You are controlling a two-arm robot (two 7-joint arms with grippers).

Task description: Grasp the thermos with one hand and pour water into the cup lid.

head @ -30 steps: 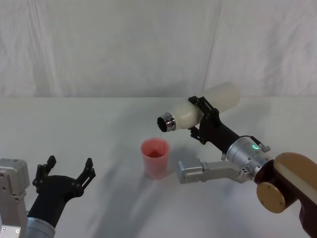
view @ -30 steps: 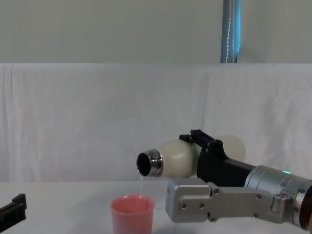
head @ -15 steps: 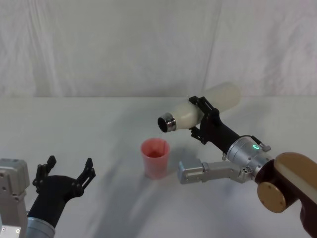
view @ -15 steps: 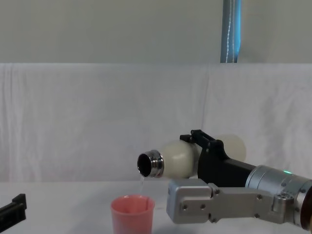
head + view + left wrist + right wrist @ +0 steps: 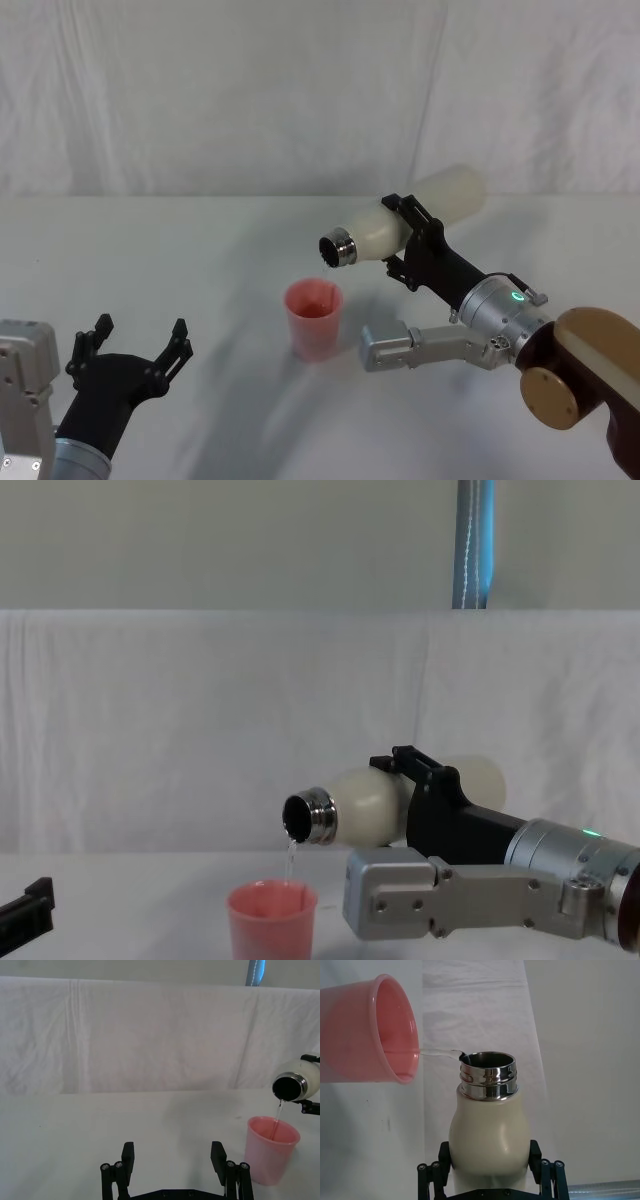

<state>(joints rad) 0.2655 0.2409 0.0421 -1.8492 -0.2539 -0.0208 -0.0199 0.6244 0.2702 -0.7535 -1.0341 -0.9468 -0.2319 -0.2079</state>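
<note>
The cream-white thermos (image 5: 410, 217) (image 5: 365, 807) (image 5: 489, 1131) (image 5: 300, 1080) is held tipped nearly level above the table, steel neck toward the robot's left. My right gripper (image 5: 410, 238) (image 5: 420, 785) (image 5: 489, 1172) is shut around its body. A thin stream of water (image 5: 291, 860) (image 5: 278, 1111) (image 5: 440, 1052) falls from the neck into the pink cup lid (image 5: 313, 319) (image 5: 271, 920) (image 5: 271, 1149) (image 5: 367, 1035), which stands upright on the white table below the mouth. My left gripper (image 5: 137, 350) (image 5: 172, 1160) rests open at the near left, well away from the cup.
A white cloth forms the backdrop (image 5: 250, 90) behind the table. A blue-grey pole (image 5: 475, 542) rises behind the backdrop. My right forearm's silver housing (image 5: 415, 347) hangs low just to the right of the cup lid.
The thermos and right gripper have stayed at the same height. Water keeps streaming into the cup lid. The left arm has not moved.
</note>
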